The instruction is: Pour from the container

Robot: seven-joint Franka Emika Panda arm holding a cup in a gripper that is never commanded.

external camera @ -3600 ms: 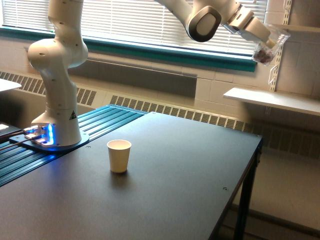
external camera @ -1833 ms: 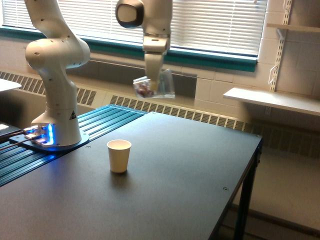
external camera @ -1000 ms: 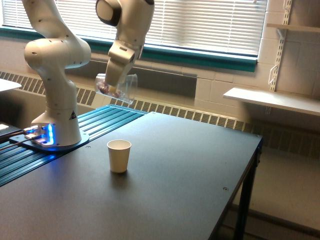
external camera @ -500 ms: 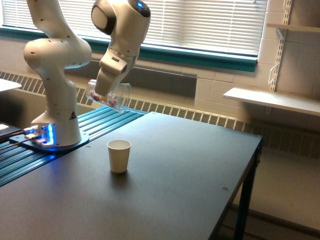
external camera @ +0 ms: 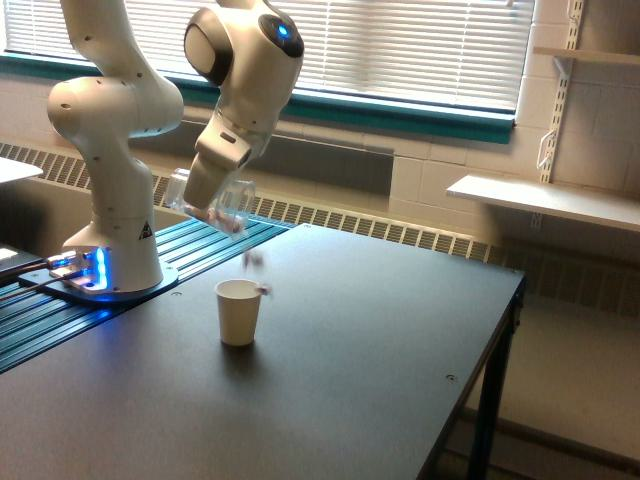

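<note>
The dark surface [external camera: 380,360] fills the near part of the exterior view, its front edge cut off below and one black leg [external camera: 492,400] showing at the exterior view's right. On it, toward the exterior view's left, a white paper cup [external camera: 238,311] stands upright with its mouth open. Small reddish-pink pieces [external camera: 256,262] are in the air just above and beside its rim, one close to the lip on the exterior view's right side.

Above the paper cup and a little to the exterior view's left hangs the clear plastic cup [external camera: 212,202], tipped steeply so that its mouth points down and toward the exterior view's right. More pink pieces show through its wall near the mouth. The fingers [external camera: 205,196] pinch this clear cup from above, at the end of the white Franka arm [external camera: 245,70], whose blue light glows on the joint.

Behind, at the exterior view's left, the arm's base [external camera: 110,240] sits on a teal ribbed mat [external camera: 190,250], with blue light at its foot. Farther back a radiator grille [external camera: 400,232] runs along the wall, under a teal window sill [external camera: 420,115] and closed white blinds [external camera: 420,45]. At the exterior view's right, a white wall shelf [external camera: 545,200] is fixed on metal brackets.
</note>
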